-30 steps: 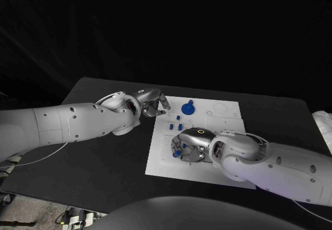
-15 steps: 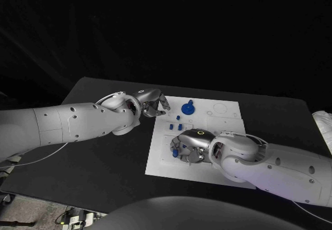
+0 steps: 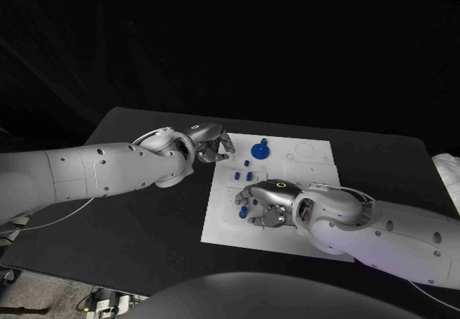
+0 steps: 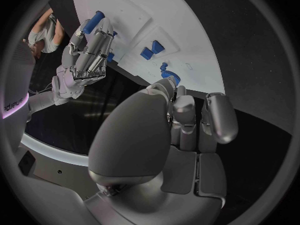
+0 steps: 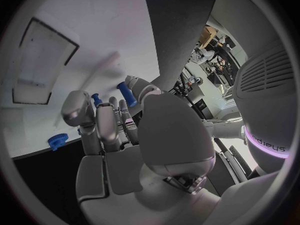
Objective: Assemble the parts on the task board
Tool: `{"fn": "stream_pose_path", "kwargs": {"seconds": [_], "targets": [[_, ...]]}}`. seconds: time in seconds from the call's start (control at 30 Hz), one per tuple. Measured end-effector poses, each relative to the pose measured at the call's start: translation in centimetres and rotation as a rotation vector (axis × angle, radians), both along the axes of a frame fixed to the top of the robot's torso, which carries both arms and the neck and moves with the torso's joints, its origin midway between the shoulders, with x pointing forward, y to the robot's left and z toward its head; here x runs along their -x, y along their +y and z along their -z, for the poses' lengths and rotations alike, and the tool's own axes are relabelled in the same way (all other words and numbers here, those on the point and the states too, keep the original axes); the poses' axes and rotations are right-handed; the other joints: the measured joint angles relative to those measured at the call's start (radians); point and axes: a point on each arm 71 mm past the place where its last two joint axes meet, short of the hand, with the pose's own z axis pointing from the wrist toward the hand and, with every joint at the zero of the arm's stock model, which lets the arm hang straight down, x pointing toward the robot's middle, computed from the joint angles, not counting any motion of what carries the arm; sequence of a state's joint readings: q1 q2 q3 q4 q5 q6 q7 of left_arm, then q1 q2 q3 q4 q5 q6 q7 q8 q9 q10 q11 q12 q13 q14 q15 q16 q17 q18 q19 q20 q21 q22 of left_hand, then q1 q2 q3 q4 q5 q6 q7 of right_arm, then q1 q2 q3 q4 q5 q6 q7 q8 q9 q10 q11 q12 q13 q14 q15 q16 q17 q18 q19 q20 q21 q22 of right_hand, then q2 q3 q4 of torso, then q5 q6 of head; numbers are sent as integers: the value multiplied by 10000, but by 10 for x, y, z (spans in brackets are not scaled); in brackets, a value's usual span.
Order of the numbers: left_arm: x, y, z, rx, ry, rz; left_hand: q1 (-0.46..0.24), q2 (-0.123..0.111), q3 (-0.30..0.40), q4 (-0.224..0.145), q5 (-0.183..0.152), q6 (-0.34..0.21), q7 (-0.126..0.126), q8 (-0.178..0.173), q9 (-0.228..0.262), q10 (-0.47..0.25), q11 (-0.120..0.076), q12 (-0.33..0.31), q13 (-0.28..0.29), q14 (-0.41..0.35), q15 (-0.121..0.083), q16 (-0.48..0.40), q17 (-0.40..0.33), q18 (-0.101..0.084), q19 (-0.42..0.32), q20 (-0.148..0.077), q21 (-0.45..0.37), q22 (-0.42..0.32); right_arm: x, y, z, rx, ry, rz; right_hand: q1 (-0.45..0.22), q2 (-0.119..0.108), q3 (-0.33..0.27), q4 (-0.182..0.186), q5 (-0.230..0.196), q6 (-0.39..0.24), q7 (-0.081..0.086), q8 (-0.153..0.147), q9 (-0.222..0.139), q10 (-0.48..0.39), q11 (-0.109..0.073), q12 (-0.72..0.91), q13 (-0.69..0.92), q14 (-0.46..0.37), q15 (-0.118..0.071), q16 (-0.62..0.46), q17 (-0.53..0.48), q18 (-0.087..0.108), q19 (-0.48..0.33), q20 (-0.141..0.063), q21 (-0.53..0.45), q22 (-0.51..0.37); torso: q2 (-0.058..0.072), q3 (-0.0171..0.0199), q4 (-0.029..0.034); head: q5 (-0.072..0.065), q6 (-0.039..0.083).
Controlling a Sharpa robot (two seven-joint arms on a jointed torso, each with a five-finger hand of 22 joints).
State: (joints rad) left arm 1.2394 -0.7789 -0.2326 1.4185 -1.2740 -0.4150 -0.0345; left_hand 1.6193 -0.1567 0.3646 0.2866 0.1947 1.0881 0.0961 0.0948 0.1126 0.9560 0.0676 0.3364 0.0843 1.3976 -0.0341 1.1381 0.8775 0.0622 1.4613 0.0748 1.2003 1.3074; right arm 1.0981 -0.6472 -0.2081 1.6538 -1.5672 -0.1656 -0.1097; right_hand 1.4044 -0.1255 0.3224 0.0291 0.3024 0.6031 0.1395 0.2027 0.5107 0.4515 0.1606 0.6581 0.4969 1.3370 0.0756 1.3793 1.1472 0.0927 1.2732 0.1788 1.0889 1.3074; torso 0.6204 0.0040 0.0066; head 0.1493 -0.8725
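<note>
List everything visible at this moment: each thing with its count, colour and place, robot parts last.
table: one, black, under everything.
task board: one, white, in the middle of the table.
gear-like part: one, blue, at the board's far end near the left hand.
small parts: a few, blue, standing near the board's middle; exact count hard to tell.
part at the right hand: one, blue, at the fingers of the right hand; whether it is gripped cannot be told.
left hand: one, silver, fingers curled, at the board's far left edge, holding nothing visible.
right hand: one, silver, over the board's near half.
</note>
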Motion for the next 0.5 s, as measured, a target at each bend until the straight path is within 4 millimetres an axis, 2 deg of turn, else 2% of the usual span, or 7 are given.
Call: {"fn": "stream_pose_path", "kwargs": {"seconds": [0.23,0.33,0.4,0.5], "targets": [[0,1,0,-10,9,-30,0,0,0,0,0,0,0,0,4,0,0,0,1,0,0,0,1,1,0,0,0,0,5,-23,-12,-738,-457,370,1,1,-119,-67,-7,-22,-23,-98,-97,-247,41,-21,-70,-28,28,0,11,0,0,0,0,0,0,0,3,-50,0],[0,2,0,-13,9,-48,0,0,15,-15,0,0,0,0,8,0,0,0,1,0,0,0,1,0,0,0,0,0,5,-37,-27,-1226,-907,536,80,79,-156,-105,-7,-4,-70,-107,-143,-264,57,-40,-94,-25,25,63,131,0,12,-2,106,0,-4,0,-3,-62,1],[0,3,0,-14,7,-61,0,0,26,-26,0,-1,0,0,8,0,0,0,1,0,0,0,1,0,0,0,0,0,4,-48,-42,-1588,-1311,664,134,134,-161,-110,59,16,-159,-107,-170,-261,54,-17,-108,67,-67,159,258,-2,179,-19,305,-1,-6,1,-9,-77,1],[0,3,0,-10,3,-66,0,0,26,-26,0,-1,-1,0,7,0,0,0,1,0,0,0,1,0,0,0,0,0,-1,-67,-66,-2057,-1968,873,204,204,-206,-100,104,83,-225,-145,-223,-45,-46,103,-165,273,-126,293,477,0,422,-95,650,-1,-10,1,-9,-120,1]]}}
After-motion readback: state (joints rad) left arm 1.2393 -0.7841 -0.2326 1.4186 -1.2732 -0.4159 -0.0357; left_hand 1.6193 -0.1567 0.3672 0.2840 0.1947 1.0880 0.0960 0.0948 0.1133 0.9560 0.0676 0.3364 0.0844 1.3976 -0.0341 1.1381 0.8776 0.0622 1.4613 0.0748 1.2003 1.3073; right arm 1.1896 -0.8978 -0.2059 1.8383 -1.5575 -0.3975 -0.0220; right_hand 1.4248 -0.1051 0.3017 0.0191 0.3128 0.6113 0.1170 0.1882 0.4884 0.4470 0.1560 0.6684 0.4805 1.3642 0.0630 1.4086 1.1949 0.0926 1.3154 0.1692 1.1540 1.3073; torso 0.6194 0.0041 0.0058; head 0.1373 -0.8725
